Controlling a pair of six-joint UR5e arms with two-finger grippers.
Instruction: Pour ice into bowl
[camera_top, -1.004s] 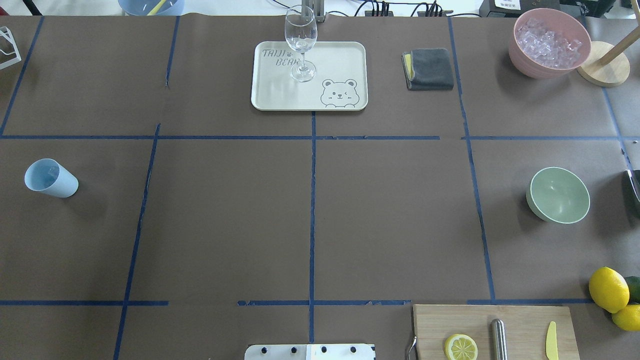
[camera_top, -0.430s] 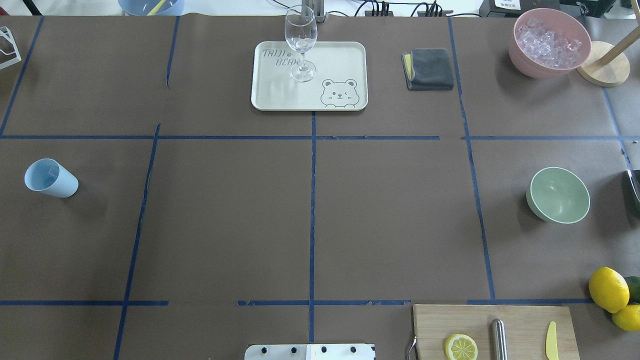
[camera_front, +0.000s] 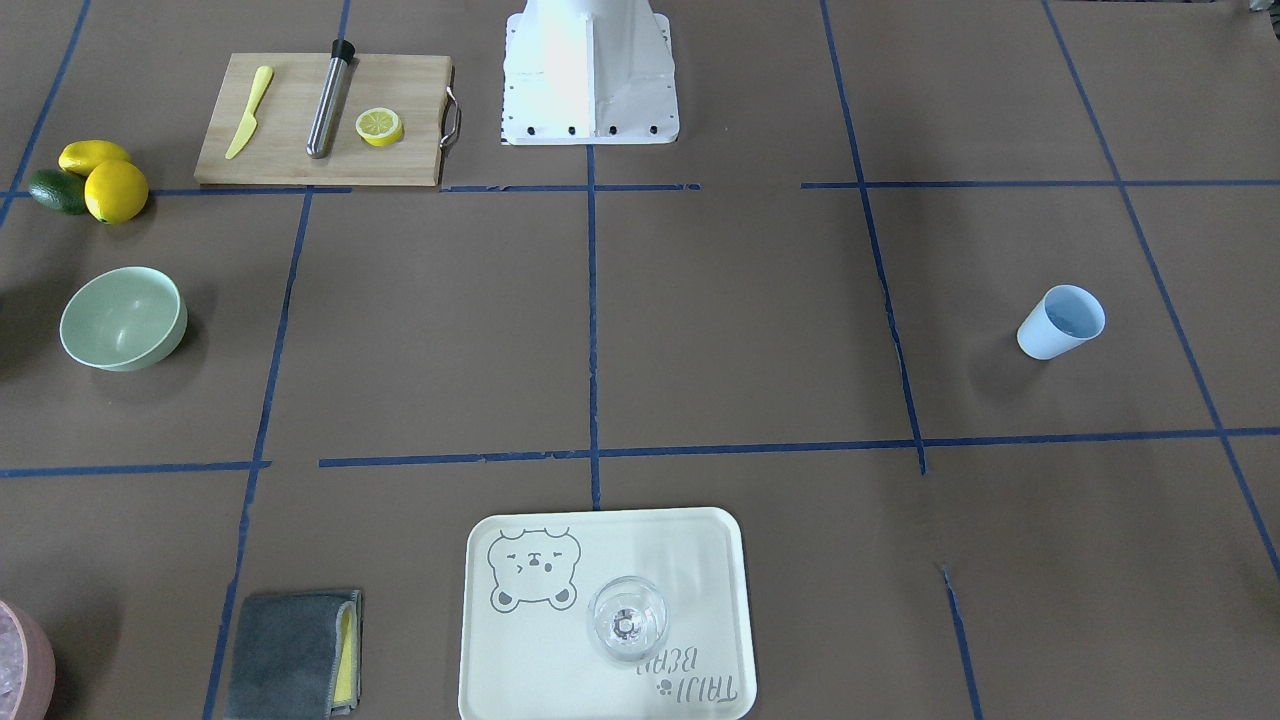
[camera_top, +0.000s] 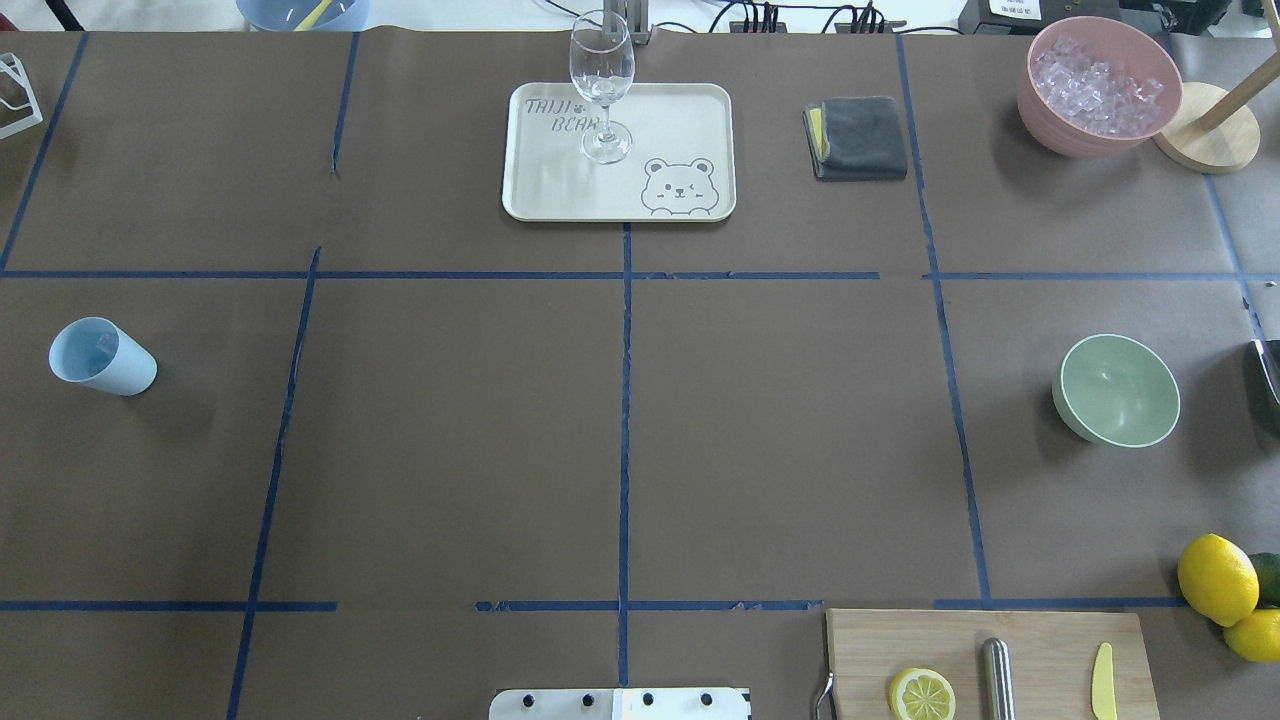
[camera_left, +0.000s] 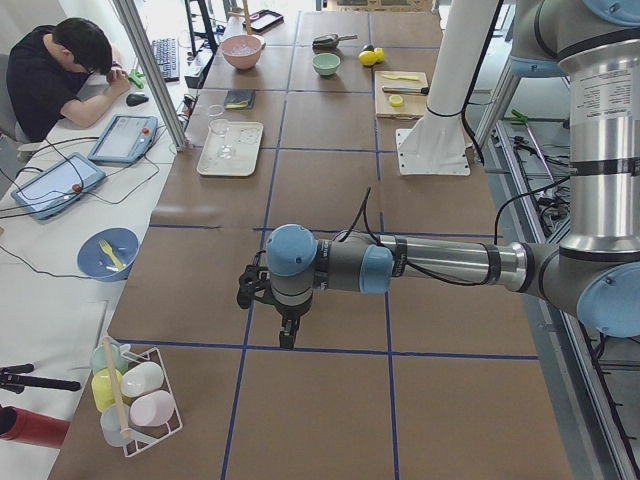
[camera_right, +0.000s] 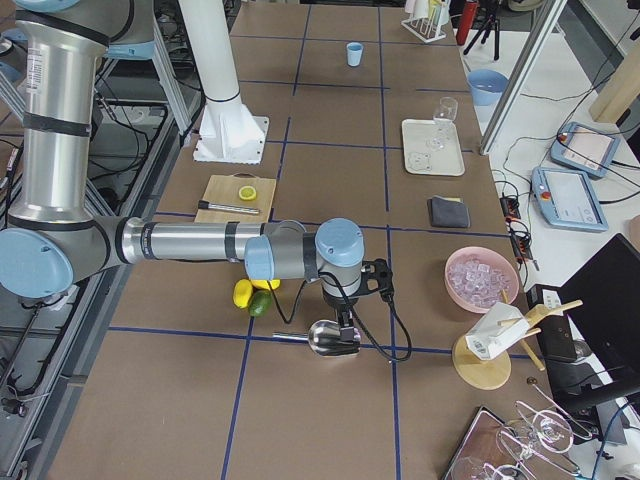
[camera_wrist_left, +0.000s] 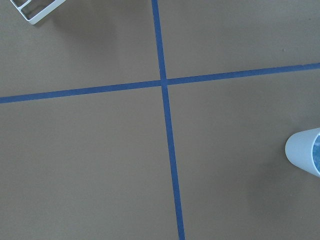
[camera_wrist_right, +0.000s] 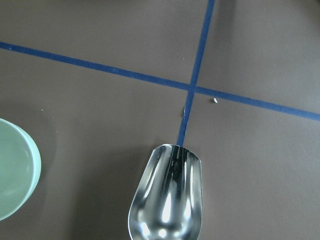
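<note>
On the table's (camera_top: 640, 430) right side, the round pale mint-green bowl (camera_top: 1116, 390) sits empty. The small clear ice cubes (camera_top: 1098, 88) fill a pink bowl (camera_top: 1098, 86) at the far right corner. Whether either claw is open cannot be told. A shiny metal scoop (camera_wrist_right: 166, 200) lies beneath the right wrist. The risk is that cubes, being slippery, could bounce off the bowl's rim if tipped too fast.

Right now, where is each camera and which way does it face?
Front-facing: across the table, looking down at robot's base.
Overhead: behind the robot, looking forward; base edge shows.
Left side: table's end; left arm near.
Right side: opposite end; right arm near.
Left wrist: downward, cup at edge; no body.
Right wrist: down on scoop, bowl; no body.
Shared: overhead, front-facing show cup, bowl.
</note>
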